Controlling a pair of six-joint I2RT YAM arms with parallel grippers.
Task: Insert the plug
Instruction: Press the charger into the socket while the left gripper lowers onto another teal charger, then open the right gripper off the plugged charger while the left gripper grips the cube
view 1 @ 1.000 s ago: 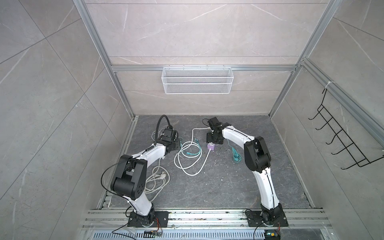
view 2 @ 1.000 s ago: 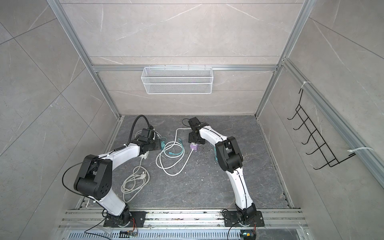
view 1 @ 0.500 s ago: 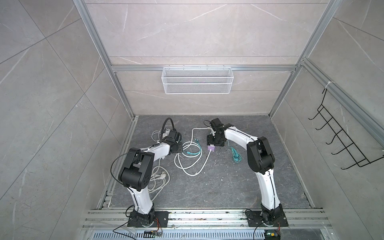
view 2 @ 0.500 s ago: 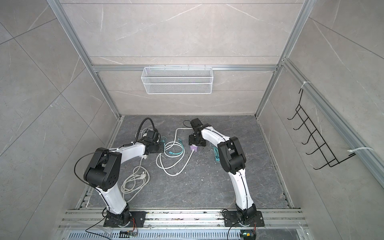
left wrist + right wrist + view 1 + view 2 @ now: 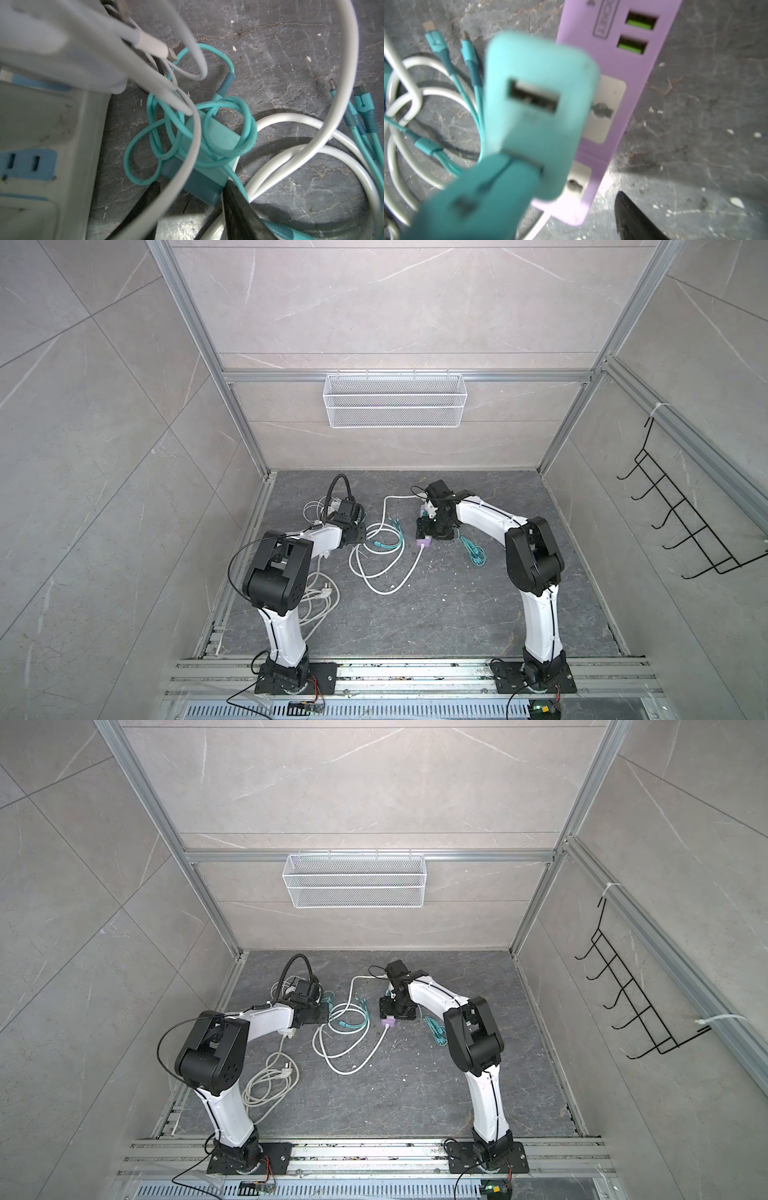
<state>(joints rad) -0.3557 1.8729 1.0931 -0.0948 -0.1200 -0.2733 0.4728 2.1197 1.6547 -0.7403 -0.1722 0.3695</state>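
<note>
**Top views: left gripper [image 5: 365,534] and right gripper [image 5: 430,533] both low among the cables**

Furthest left on the dark floor [image 5: 457,614] lies a grey cord [image 5: 316,605] ending in a white round plug [image 5: 325,593], beside the left arm.

The left wrist view shows a white power strip [image 5: 41,128] with blue sockets. Just beside it a teal charger [image 5: 218,141] lies flat, wound in its own teal cable [image 5: 143,133]. The left gripper has a black finger [image 5: 149,197] on each side of the charger's darker end. One sits against a corner and the other looks slightly off it. A pale cord crosses in front, so I cannot tell whether the charger is pinched.

In the middle a thick white cable [image 5: 382,585] loops across the floor and runs up to the purple power strip [image 5: 424,542] under the right gripper.

In the right wrist view a second charger [image 5: 542,83], teal and blurred, stands over the purple strip's sockets. A teal USB plug [image 5: 483,197] is at its lower port. I cannot tell whether its pins are seated. The one visible finger [image 5: 633,216] stands well clear of it, so the jaws are spread and pinch nothing.

Further right lies a teal cable bundle [image 5: 473,556].
</note>
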